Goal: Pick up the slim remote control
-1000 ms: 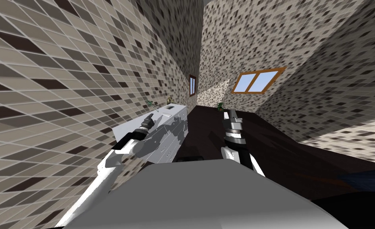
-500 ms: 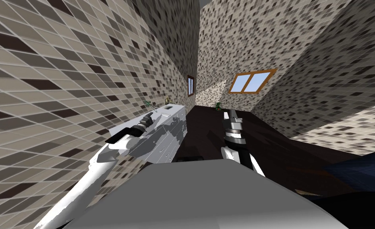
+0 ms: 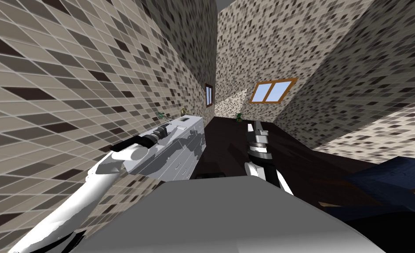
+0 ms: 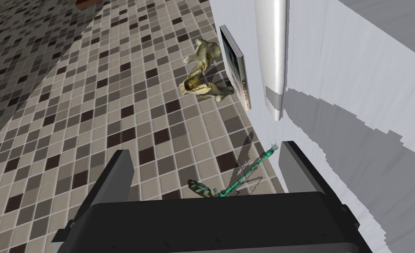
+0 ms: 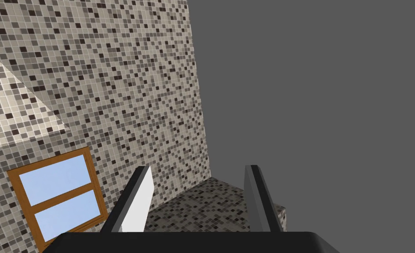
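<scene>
The remote (image 4: 271, 52) is not picked up yet. It lies on the white bench (image 4: 360, 88), well ahead of the left tool (image 4: 206, 149) and not touching it. That tool is wide open and holds nothing. A green dragonfly (image 4: 242, 175) sits close in front of it. A skull (image 4: 202, 74) and a book (image 4: 237, 70) are farther ahead, beside the remote. I think the tool has to reach on, line up and close. The right tool (image 5: 198, 169) is spread wide too, away from the bench.

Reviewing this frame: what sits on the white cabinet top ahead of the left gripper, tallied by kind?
Slim silver remote: 1
Book: 1
Pale skull figure: 1
Green dragonfly figure: 1
Total: 4
</scene>
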You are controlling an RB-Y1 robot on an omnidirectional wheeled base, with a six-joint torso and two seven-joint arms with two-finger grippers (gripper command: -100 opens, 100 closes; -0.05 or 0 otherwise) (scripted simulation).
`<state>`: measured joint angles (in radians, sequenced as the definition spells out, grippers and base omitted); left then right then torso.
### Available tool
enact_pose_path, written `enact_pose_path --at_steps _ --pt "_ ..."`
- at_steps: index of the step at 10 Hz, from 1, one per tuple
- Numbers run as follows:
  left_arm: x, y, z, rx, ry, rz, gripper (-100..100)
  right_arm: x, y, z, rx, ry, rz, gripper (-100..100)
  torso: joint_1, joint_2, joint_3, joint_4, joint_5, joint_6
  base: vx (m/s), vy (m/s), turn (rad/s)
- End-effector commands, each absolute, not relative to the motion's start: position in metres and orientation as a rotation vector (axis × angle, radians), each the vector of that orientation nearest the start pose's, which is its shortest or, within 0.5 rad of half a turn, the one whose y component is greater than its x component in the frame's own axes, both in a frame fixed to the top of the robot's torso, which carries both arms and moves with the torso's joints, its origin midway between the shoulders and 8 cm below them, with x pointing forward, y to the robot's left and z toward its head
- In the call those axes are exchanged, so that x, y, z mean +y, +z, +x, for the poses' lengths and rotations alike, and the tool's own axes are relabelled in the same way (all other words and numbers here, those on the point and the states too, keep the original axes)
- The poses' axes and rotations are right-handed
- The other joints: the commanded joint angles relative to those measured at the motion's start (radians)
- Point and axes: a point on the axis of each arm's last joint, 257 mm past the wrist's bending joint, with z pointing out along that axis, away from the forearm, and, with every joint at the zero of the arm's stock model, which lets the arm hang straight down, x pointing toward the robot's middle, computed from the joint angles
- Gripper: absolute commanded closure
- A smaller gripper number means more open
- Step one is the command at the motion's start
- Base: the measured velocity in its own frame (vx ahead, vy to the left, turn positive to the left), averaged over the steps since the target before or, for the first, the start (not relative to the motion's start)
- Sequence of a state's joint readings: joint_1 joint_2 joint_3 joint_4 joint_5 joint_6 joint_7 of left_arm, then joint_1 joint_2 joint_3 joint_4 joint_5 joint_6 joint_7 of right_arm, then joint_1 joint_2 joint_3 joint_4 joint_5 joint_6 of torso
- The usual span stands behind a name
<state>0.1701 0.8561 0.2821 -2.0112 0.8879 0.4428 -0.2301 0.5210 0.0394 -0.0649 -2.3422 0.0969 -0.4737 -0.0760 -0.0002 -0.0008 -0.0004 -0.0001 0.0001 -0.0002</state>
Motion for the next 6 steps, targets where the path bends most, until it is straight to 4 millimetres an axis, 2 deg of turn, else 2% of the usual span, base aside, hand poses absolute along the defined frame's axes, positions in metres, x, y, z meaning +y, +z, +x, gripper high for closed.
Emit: enact_pose_path --at_steps 1,6 --pt "0.411 -0.062 0.492 1.532 -1.006 -1.037 -100 -0.294 0.04 0.332 0.605 1.238 0.633 0 0.0 0.0 0.0 0.0 0.0 0.0 0.012 -0.006 -0.05" --pt "0.424 -0.069 0.488 1.68 -0.946 -1.12 -100 -0.294 0.04 0.332 0.605 1.238 0.633 0 0.001 -0.002 -0.001 0.0 0.0 0.0 0.032 -0.002 -0.065"
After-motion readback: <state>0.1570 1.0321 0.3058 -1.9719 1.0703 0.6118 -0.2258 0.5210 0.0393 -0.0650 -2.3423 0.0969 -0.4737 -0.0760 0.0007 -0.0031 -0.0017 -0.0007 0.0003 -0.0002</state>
